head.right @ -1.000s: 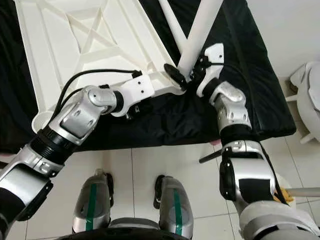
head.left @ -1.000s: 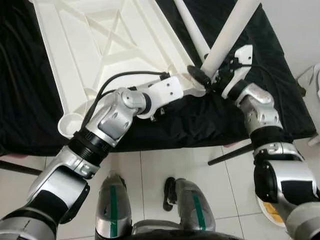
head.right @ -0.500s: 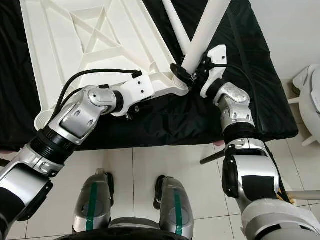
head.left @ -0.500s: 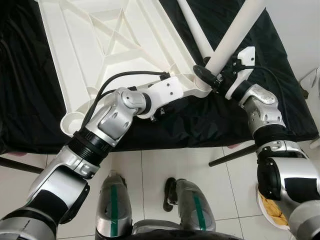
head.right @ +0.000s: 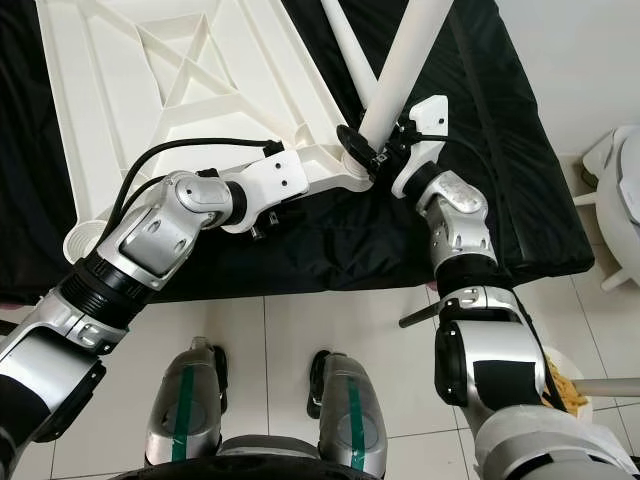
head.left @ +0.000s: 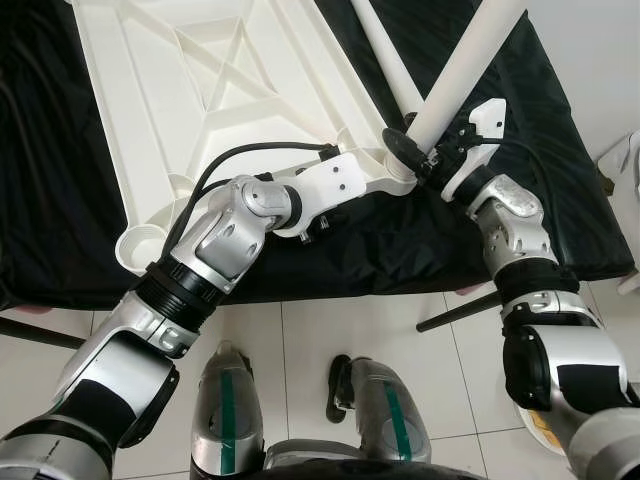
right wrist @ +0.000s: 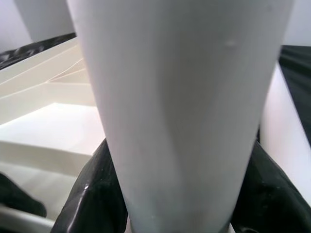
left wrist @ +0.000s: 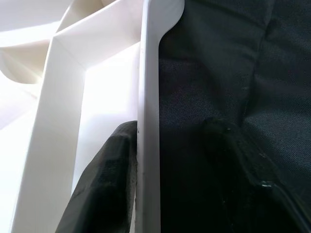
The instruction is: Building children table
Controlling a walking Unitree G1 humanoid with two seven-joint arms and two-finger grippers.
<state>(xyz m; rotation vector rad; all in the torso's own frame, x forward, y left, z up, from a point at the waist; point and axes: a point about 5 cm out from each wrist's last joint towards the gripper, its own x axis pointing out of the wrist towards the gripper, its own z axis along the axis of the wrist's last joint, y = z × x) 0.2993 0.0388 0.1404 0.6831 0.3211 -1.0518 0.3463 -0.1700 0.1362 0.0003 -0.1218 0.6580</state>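
A white plastic children's table top (head.left: 200,90) lies upside down, ribbed underside up, on a surface covered with black cloth (head.left: 500,210), taking up the upper left of the left eye view. The left end effector (head.left: 395,180) reaches in from the lower left to the table top's near right corner; in the left wrist view one black finger (left wrist: 104,189) sits against the inner side of the thin white rim (left wrist: 148,121) and the other finger (left wrist: 243,165) stands on the cloth side with a gap to the rim, so the fingers straddle the rim without being pressed fully together on it. The right end effector (head.left: 432,155) comes in from the right of the frame and is closed around the lower end of a white leg (head.left: 460,75), which slants up toward the upper right; the right wrist view shows black fingers (right wrist: 90,194) hugging both sides of that leg. The leg's lower end is at the corner socket (head.left: 400,152), just beside the left end effector. A second white leg (head.left: 385,55) rises from the same corner area toward the top centre, crossing behind the held one. Below, the white tiled floor (head.left: 300,340) and the robot's feet (head.left: 225,400) fill the bottom of the frame.
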